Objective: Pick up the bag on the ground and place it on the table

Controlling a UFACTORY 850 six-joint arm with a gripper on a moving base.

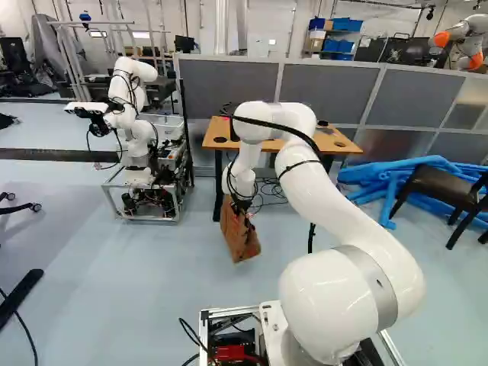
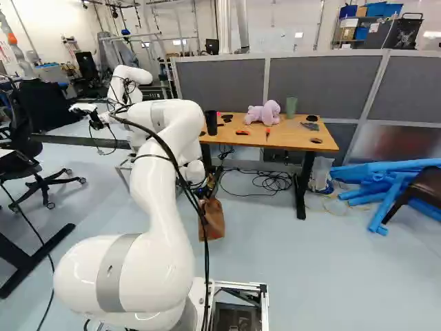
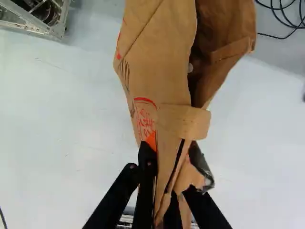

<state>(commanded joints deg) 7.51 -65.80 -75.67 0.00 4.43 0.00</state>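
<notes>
Pale blue-grey floor lies before the table with light wooden top and black legs. The brown paper bag is low in front of it, tilted, pinched between both fingers of the black gripper. I judge the picking is in hand; next move must raise it above the table edge, avoiding the purple plush toy.
</notes>
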